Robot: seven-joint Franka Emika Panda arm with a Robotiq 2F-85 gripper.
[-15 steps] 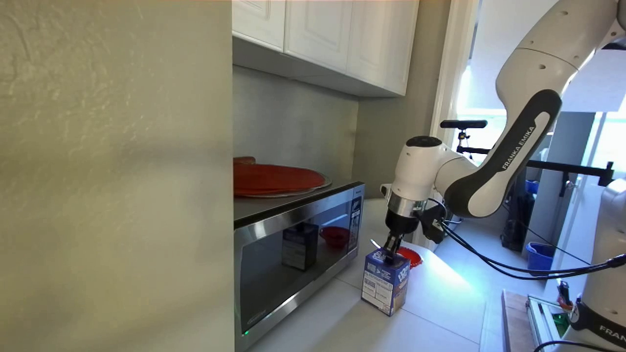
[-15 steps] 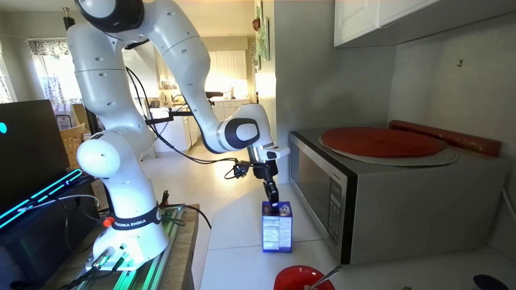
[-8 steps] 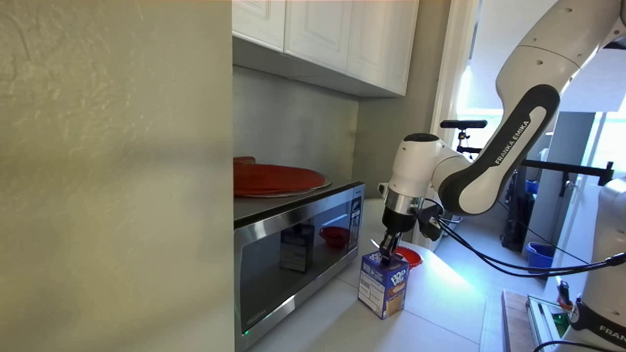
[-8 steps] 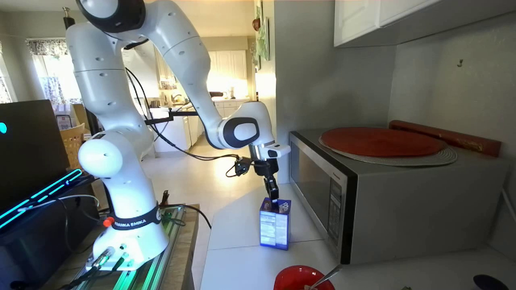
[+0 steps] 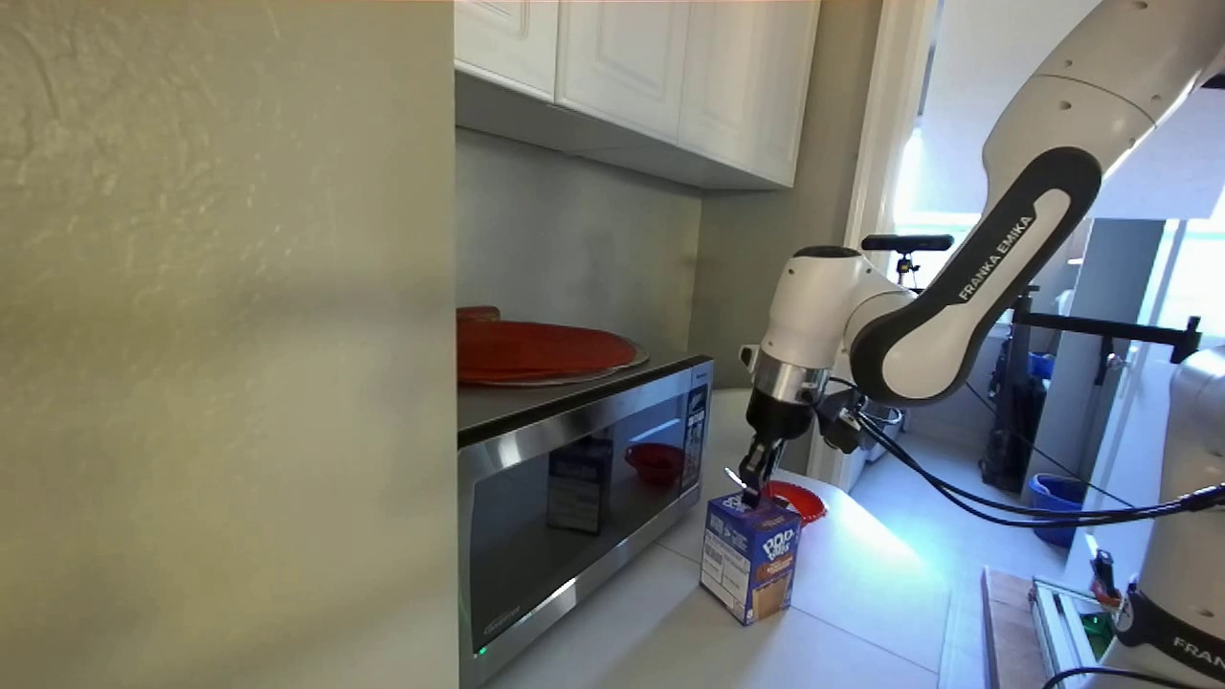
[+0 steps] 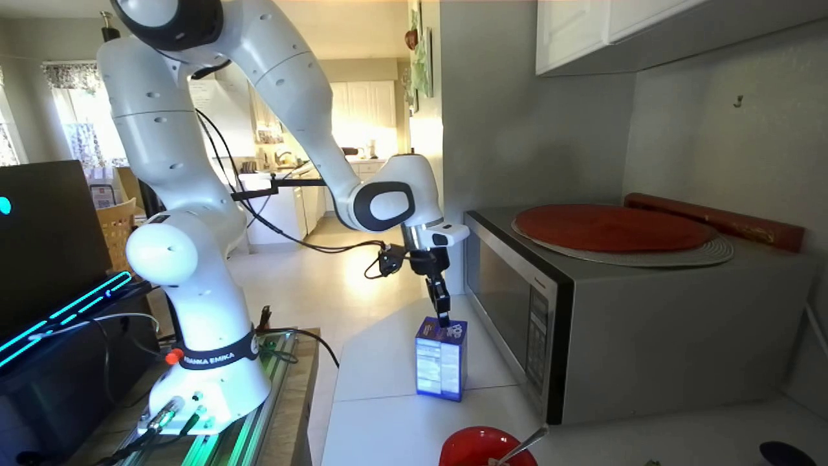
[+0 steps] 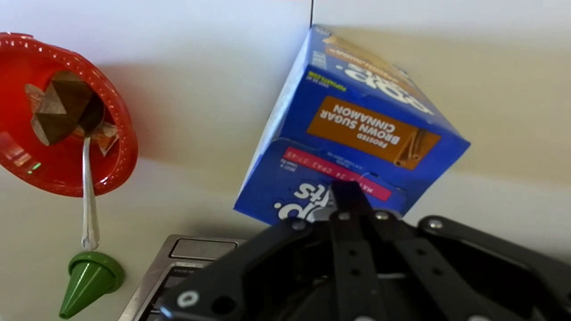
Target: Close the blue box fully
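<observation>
The blue box stands upright on the white counter in both exterior views [image 5: 727,574] [image 6: 440,369]. It also shows in the wrist view [image 7: 294,120]. Its top flap [image 7: 308,164], with a pink-red strip, lies beside the panel with the orange label. Part of the top is hidden behind my fingers. My gripper [image 7: 350,187] is shut, with its fingertips together and nothing seen between them. It points down over the box's top in both exterior views [image 5: 750,500] [image 6: 444,322]. I cannot tell whether the tips touch the flap.
A microwave oven [image 6: 679,343] stands close beside the box, with red round mats [image 6: 614,228] on top. A red bowl [image 7: 122,133] with a spoon [image 7: 89,209] and a green cone [image 7: 91,281] are nearby. White cabinets [image 5: 632,57] hang above.
The box has turned a little and shifted slightly on the counter. My gripper, still shut, has risen slightly, and its tips sit higher on the box's top.
</observation>
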